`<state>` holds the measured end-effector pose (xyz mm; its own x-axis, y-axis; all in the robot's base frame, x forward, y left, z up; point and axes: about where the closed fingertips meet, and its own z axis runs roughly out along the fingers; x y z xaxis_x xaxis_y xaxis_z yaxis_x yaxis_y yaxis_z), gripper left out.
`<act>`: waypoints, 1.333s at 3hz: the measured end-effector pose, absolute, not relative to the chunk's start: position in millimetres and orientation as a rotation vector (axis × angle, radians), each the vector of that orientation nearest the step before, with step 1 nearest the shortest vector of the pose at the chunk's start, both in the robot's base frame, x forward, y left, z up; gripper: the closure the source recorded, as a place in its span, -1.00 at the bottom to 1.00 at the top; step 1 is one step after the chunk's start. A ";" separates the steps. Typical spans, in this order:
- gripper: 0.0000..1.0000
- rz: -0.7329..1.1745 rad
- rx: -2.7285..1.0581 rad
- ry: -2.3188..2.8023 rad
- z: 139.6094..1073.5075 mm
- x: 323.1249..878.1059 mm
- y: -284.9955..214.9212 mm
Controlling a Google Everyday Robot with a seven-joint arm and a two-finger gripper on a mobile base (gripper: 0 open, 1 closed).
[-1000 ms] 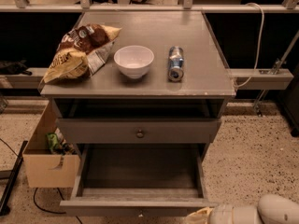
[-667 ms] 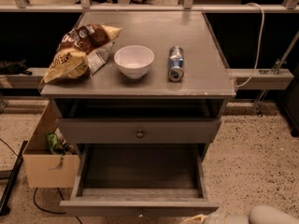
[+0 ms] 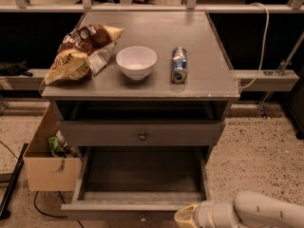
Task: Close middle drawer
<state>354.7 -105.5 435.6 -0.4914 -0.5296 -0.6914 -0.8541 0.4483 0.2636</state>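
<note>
Gaping grey middle drawer [image 3: 141, 175]; claw [image 3: 186, 216] by front.

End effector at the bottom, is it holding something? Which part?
Cannot tell. The end effector sits by the front edge of the middle drawer.

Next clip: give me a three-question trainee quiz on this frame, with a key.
1. True or false: the middle drawer is pulled out and empty.
2. What sits between the chip bag and the can? A mug, B white bowl, C plate.
3. Where is the claw?
Key: 1 true. 2 B, the white bowl. 3 At the bottom edge of the view, by the middle drawer's front, right of centre.
</note>
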 end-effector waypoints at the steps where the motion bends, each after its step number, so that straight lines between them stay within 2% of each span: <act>1: 1.00 0.772 -1.150 2.235 407.9 352.9 -115.9; 2: 0.94 0.696 -1.139 2.298 381.6 334.1 -131.9; 3: 0.48 0.696 -1.139 2.298 381.6 334.1 -131.9; 4: -0.14 0.691 -1.139 2.297 382.8 334.4 -132.4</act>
